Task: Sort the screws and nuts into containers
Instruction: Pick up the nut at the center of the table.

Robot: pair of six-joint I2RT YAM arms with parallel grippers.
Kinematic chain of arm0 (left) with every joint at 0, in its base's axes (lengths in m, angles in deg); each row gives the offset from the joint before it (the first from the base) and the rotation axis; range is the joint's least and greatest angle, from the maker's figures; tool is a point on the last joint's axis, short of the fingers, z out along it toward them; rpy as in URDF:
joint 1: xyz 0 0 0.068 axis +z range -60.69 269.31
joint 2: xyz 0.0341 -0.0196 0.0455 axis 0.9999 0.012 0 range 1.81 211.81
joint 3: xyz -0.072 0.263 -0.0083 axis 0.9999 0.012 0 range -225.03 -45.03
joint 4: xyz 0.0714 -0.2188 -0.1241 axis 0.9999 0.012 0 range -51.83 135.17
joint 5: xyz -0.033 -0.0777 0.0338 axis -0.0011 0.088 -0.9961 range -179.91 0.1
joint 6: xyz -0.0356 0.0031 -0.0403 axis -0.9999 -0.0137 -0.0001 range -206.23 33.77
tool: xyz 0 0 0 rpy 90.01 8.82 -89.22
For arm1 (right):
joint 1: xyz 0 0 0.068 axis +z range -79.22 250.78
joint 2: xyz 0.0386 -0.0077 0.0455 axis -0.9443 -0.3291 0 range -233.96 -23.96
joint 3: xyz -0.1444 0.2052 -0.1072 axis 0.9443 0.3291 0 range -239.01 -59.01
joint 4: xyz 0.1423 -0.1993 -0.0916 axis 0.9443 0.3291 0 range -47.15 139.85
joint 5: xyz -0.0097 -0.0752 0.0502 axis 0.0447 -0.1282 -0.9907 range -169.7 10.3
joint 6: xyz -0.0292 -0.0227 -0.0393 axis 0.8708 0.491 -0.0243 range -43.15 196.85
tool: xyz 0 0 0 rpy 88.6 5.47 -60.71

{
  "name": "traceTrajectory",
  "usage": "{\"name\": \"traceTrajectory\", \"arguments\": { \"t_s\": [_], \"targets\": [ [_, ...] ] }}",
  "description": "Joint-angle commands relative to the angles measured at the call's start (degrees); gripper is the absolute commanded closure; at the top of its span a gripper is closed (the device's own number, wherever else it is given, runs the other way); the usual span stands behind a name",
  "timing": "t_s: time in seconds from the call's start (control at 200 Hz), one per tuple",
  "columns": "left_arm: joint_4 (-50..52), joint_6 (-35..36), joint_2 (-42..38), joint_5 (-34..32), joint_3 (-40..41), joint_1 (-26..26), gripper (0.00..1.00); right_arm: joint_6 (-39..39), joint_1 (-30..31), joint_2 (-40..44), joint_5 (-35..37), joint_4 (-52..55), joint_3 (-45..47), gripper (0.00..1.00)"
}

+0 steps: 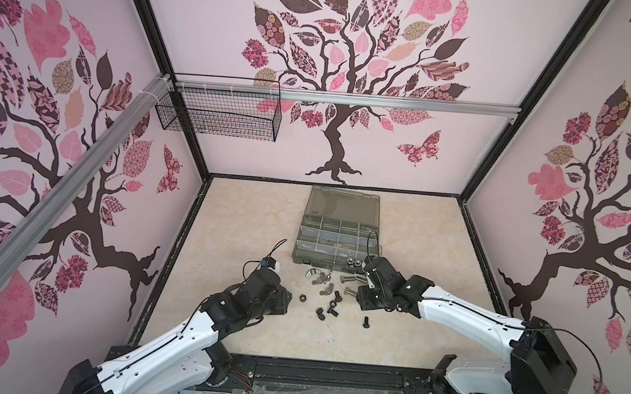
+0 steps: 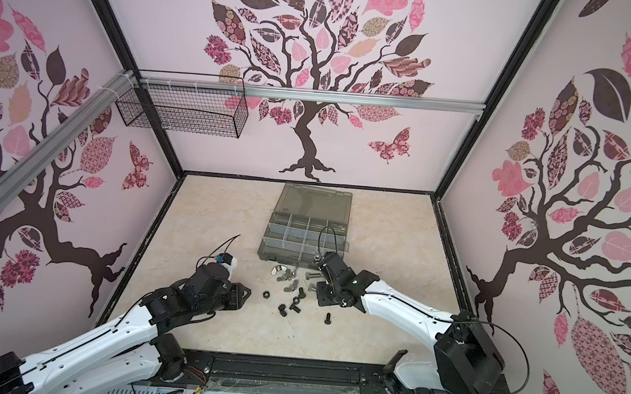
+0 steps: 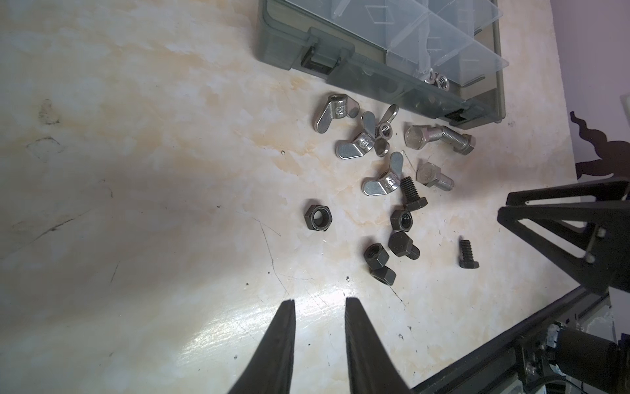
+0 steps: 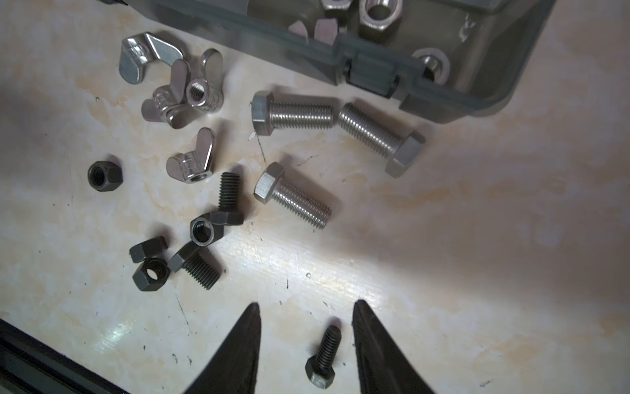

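Marbled tabletop [image 4: 477, 273] fills the right wrist view: our right gripper [image 4: 305, 303] stands parted, holding nothing, a black screw [image 4: 322, 358] on the table between its fingers, shank pointing toward their tips. Beyond lie silver screws [image 4: 293, 201], wing nuts [image 4: 191, 163], then the organizer case [image 4: 477, 85]. The left wrist view shows our left gripper [image 3: 320, 300] parted, empty.

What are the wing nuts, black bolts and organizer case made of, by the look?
Wing nuts: shiny silver metal, probably plated steel, given mirror glints. Black bolts: matte dark metal, perhaps black-oxide steel. Organizer case: smoky translucent plastic; contents show through its wall.
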Motion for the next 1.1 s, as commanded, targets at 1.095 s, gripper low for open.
{"name": "traceTrajectory", "arguments": {
  "t_s": [1.095],
  "targets": [
    [-0.37, 7.01, 16.34, -2.11, -8.36, -0.08, 0.62, -4.48, 3.13, 0.78, 0.3, -2.09, 3.66, 0.53]
  ]
}}
